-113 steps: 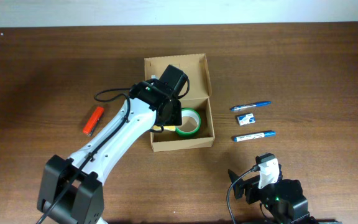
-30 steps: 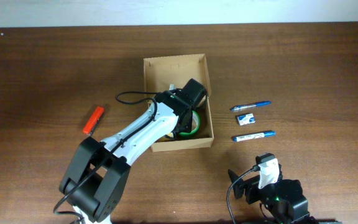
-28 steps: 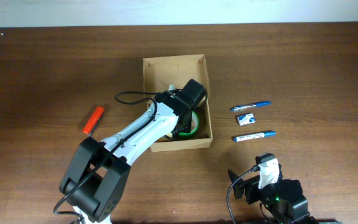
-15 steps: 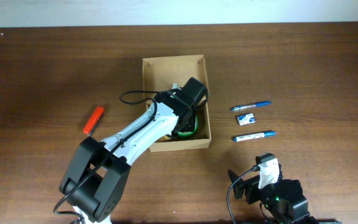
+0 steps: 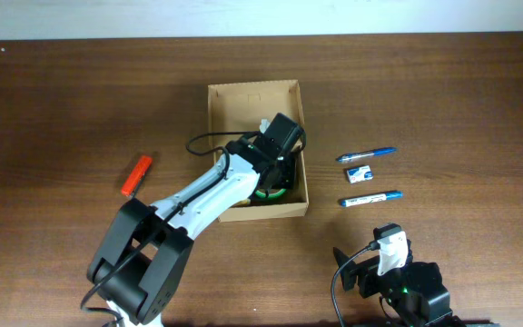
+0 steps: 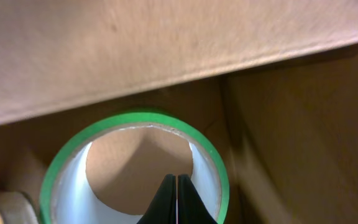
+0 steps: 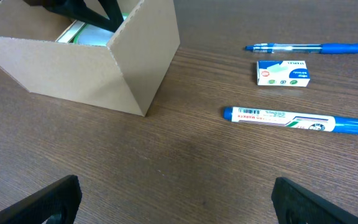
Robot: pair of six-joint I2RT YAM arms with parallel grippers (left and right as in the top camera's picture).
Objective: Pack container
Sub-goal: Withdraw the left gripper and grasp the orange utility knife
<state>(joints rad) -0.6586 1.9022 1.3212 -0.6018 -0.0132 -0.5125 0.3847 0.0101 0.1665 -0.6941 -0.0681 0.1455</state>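
Since the earlier frames the left gripper (image 6: 176, 198) has swung from the box's left side to its right, and its fingers are pressed together above the green tape roll (image 6: 135, 118). The plain tan cardboard box (image 5: 243, 104), flap open, sits mid-table, nearer the far edge. The right gripper (image 7: 179, 199), near the front edge, is spread wide.

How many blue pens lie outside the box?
2: upper pen right of the box, above the white packet; lower pen below it. Others may be hidden inside.
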